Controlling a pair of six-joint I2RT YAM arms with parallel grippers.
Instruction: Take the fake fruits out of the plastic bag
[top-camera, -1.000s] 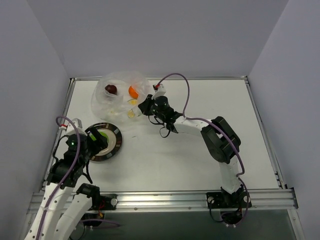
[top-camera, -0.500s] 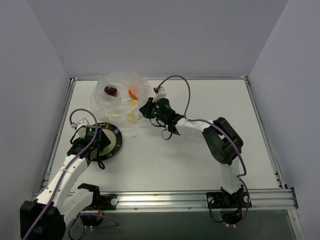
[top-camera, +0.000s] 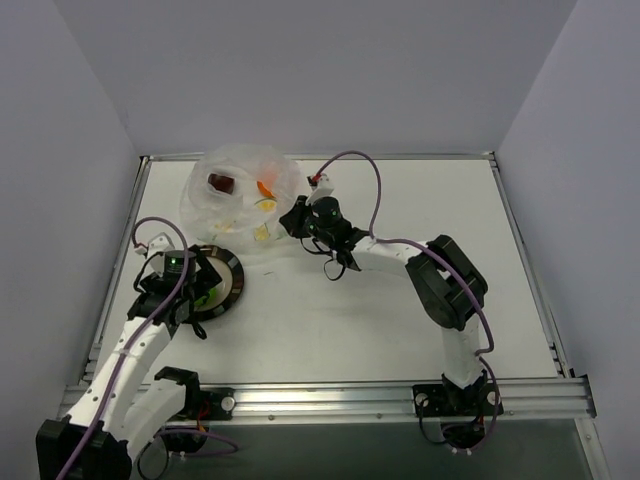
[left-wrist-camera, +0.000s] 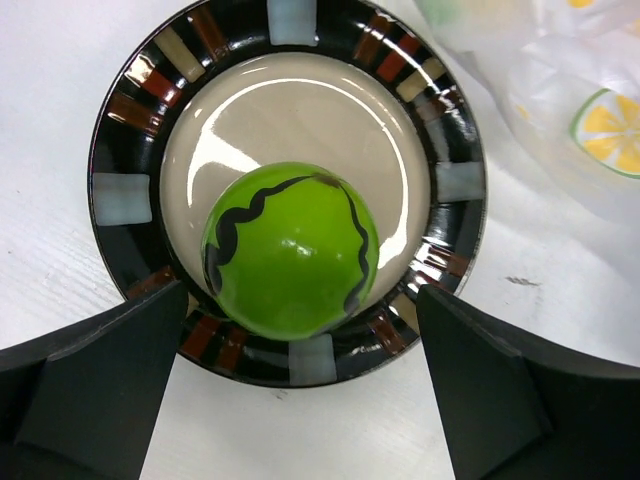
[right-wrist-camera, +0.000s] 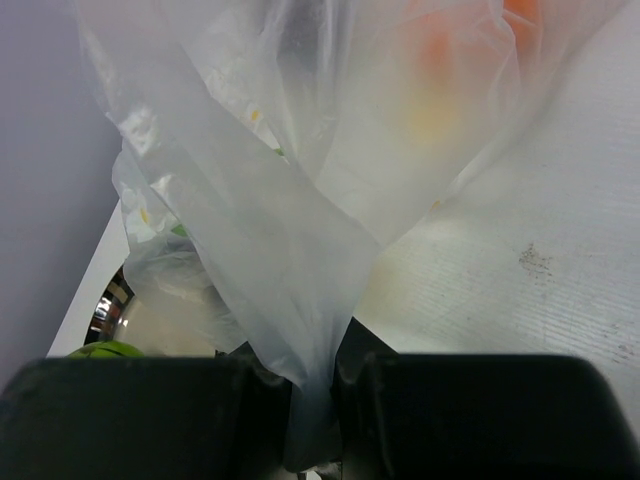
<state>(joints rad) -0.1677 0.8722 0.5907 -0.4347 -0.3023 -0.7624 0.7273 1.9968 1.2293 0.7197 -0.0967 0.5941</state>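
Observation:
The bright green fruit (left-wrist-camera: 290, 250) lies in the middle of the round dark-rimmed plate (left-wrist-camera: 120, 198). My left gripper (left-wrist-camera: 302, 300) hangs open just above it, one finger on each side, not touching it. In the top view the left gripper (top-camera: 198, 283) covers part of the plate (top-camera: 232, 275). The plastic bag (top-camera: 240, 195) lies at the back left with the dark brown fruit (top-camera: 221, 183) and the orange fruit (top-camera: 265, 187) inside. My right gripper (top-camera: 298, 216) is shut on the bag's right edge; the wrist view shows the bag's film (right-wrist-camera: 300, 270) pinched between the right gripper's fingers (right-wrist-camera: 315, 375).
The bag's near edge (left-wrist-camera: 590, 130), with a lemon-slice mark, lies close to the plate's right rim. White walls enclose the table on the left, back and right. A metal rail (top-camera: 330, 398) runs along the near edge.
My left arm has swung in over the plate and is still moving, with the green fruit lying free below its open fingers. The right gripper and the bag shifted only slightly.

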